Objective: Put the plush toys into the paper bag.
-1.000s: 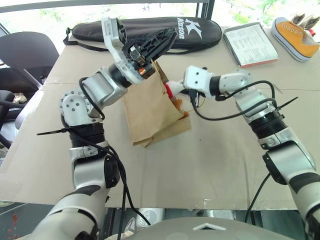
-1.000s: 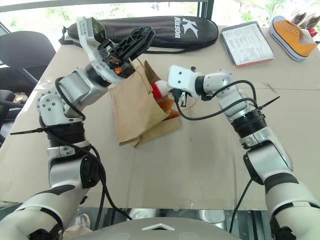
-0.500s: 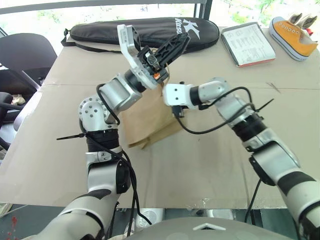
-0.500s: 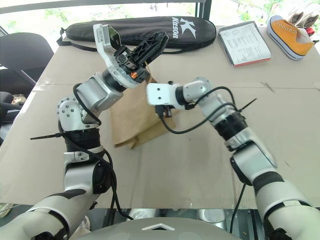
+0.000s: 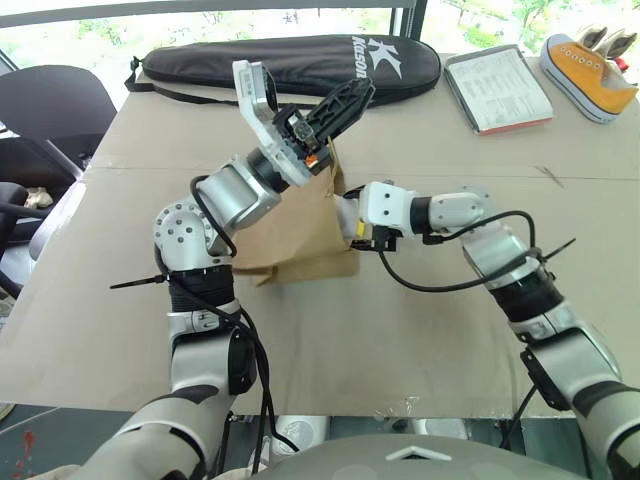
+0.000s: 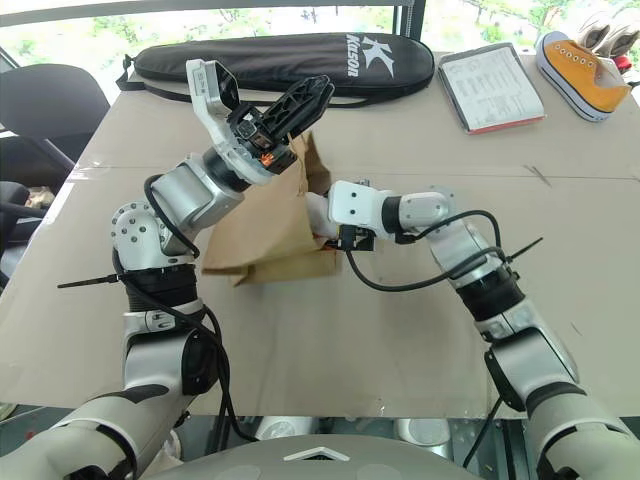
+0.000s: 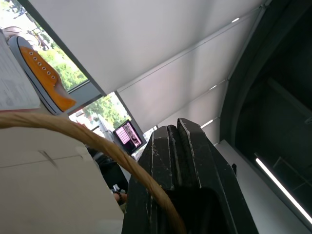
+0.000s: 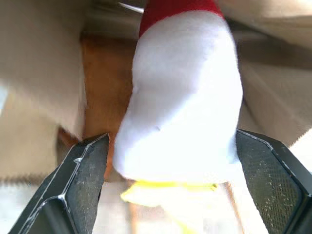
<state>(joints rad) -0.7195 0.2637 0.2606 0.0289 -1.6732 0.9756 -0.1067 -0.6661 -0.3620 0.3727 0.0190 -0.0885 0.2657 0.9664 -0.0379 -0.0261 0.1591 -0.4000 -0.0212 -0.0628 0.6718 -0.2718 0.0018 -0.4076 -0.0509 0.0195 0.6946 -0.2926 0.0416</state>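
An office chair [image 5: 45, 105] stands off the table's [image 5: 420, 320] left edge, well left of the paper bag [image 5: 300, 225]. The bag rests near the middle of the table, its mouth raised and facing right. Above its upper edge the left gripper [image 5: 345, 98] is pinched tight on one of the bag's twisted cord handles [image 7: 73, 131], which runs in a tan arc into the closed black fingers [image 7: 180, 161] in the left wrist view, holding that side of the bag up. A long black racket case [image 5: 290, 62] lies along the far edge of the table, behind the bag.

Just right of the bag's mouth sits the right gripper [image 8: 170, 180], pointing into the opening. Its fingers [image 8: 80, 180] stand wide, one on either side of the white plush toy [image 8: 180, 102] with the red top and yellow beak; a gap shows on the one side, while contact on the other cannot be told. The toy lies at the bag's mouth, brown paper around it.

Farther right of the bag, toward the back, lie a printed booklet [image 5: 500, 88] and an orange sneaker [image 5: 590, 70] at the table's far right corner.
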